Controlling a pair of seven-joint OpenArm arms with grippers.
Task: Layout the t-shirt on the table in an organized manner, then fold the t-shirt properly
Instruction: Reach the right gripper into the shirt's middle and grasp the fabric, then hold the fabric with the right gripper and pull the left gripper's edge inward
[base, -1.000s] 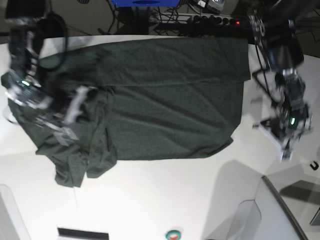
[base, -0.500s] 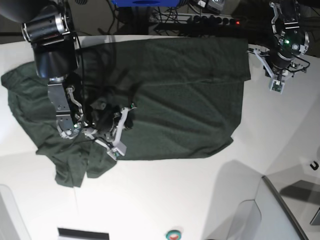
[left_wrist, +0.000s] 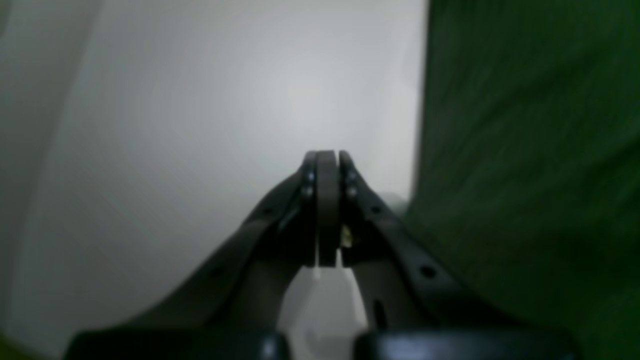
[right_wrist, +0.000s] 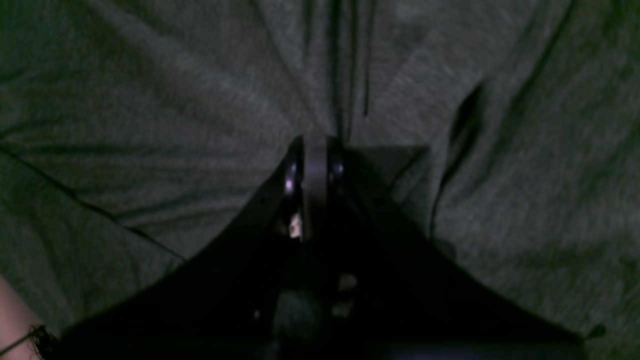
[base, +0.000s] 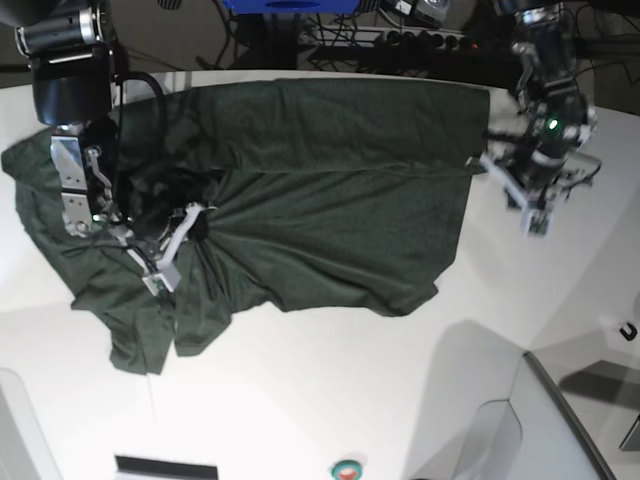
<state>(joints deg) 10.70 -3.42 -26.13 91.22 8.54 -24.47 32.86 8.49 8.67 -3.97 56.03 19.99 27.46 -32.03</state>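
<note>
My right gripper (right_wrist: 315, 145) is clenched, pinching a fold of the t-shirt (base: 330, 200), which lies rumpled across the white desk (base: 320, 400). My left gripper (left_wrist: 325, 160) is clenched on nothing, just beside the shirt's edge.

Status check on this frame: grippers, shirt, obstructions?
Left gripper shut, empty, beside shirt edge. Right gripper shut, on the t-shirt, fabric puckering at its tips. Shirt spread but rumpled on table. No obstructions seen.
</note>
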